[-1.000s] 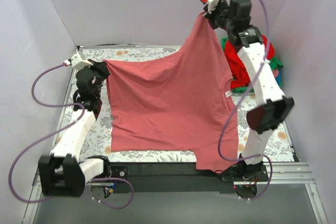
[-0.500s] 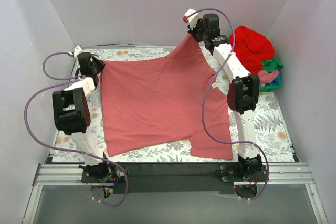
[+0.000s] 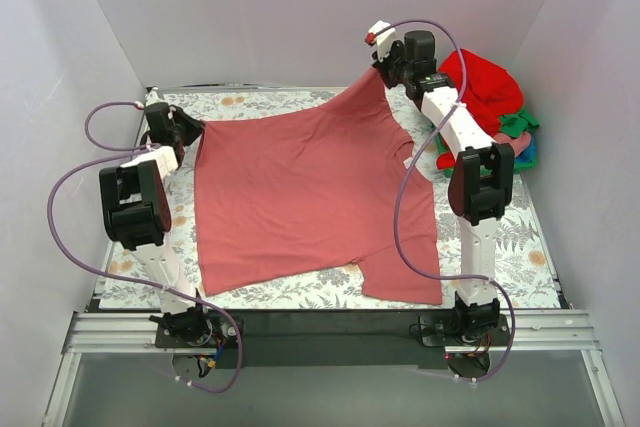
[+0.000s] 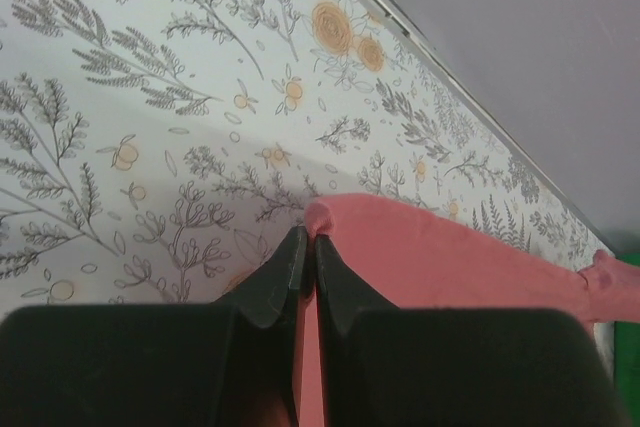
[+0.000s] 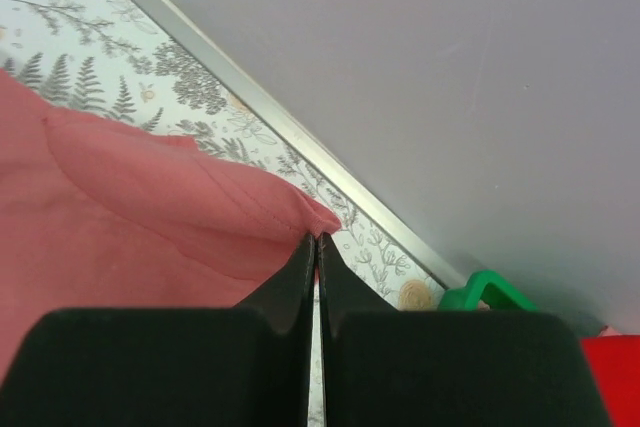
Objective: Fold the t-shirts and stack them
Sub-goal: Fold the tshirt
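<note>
The right gripper [image 3: 385,68] has edged right, tautening the rose-pink t-shirt [image 3: 300,192] whose far corners it and the left gripper [image 3: 193,128] pinch; no fold made yet, far-right shirt heap [image 3: 485,95] waiting.

Rose shirt [image 3: 310,187]: plain, short-sleeved, opened wide and mostly flat on the table [image 3: 520,237], lightly creased. Near edge uneven, with one flap reaching closer to the bases at the right. Far-left corner pinched low, about a hand's width over the surface. Far-right corner pinched and held higher, drawing the cloth up into a taut peak. To the right of that peak, at the far-right corner, a loose heap: red shirt [image 3: 485,87] bunched on top, green shirt [image 3: 520,123] crumpled just beside it, and possibly a pink shirt [image 3: 508,143] beneath, mostly hidden.
</note>
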